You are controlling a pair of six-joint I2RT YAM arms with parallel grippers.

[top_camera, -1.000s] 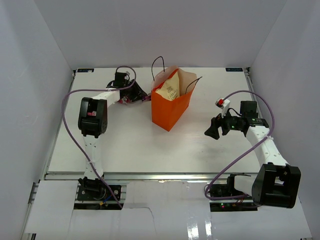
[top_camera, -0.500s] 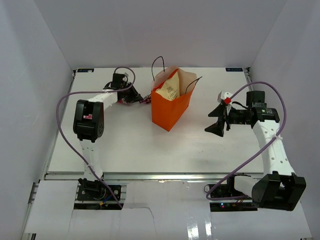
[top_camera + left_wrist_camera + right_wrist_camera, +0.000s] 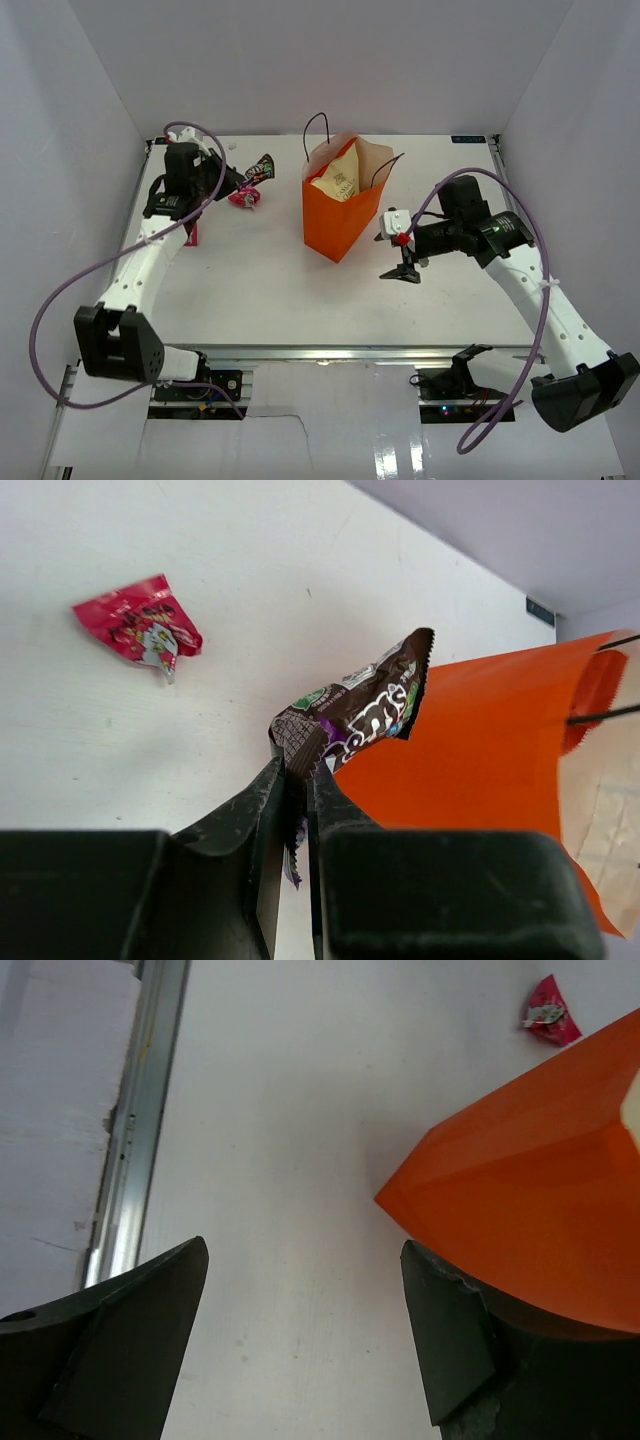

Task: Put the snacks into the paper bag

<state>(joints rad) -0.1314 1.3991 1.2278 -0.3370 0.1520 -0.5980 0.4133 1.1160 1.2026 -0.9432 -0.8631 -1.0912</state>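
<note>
1. The left gripper (image 3: 296,810) is pinched tight on a brown candy packet (image 3: 360,715), held up off the white surface (image 3: 150,740).
2. Only the left wrist view shows that pinch up close.
3. The orange paper bag (image 3: 342,215) stands just right of that packet; a pink packet (image 3: 137,625) lies to its left.
4. The right gripper (image 3: 300,1320) is wide open and holds nothing, with the bag's corner just beside it.

Black gripper fingers (image 3: 120,1340) spread wide beside upright orange paper bag (image 3: 530,1220); small pink-red shiny packet (image 3: 550,1012) beyond on white table (image 3: 300,1110).
</note>
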